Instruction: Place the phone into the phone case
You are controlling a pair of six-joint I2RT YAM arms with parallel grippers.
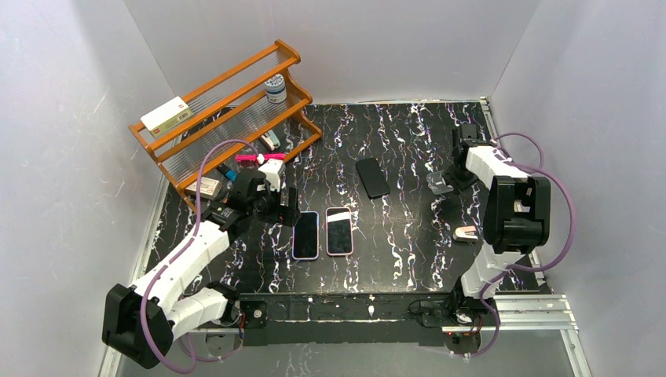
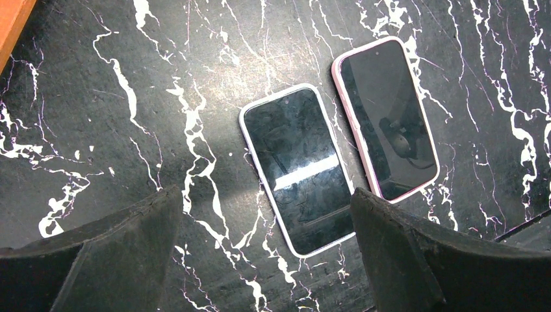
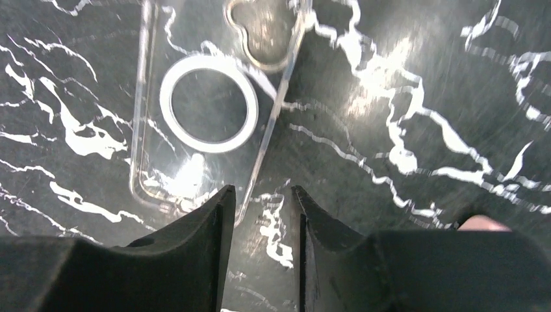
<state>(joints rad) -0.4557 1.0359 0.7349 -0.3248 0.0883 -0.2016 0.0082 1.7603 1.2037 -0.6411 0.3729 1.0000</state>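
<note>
A bare black phone (image 1: 372, 177) lies flat at the table's middle. A clear phone case (image 1: 437, 185) with a white ring lies to its right; it fills the upper left of the right wrist view (image 3: 201, 110). My right gripper (image 1: 448, 182) hovers at the case's near right edge, jaws a narrow gap apart (image 3: 261, 190), with the case's edge running down beside the left finger. Two cased phones lie side by side: a white-edged one (image 1: 306, 234) (image 2: 297, 169) and a pink-edged one (image 1: 339, 231) (image 2: 386, 117). My left gripper (image 1: 283, 209) (image 2: 263, 195) is wide open and empty, just left of them.
An orange wooden rack (image 1: 228, 102) stands at the back left with a white box, a jar and small items. A pink object (image 1: 251, 158) lies in front of it. A small pale object (image 1: 466, 232) lies by the right arm. White walls enclose the table.
</note>
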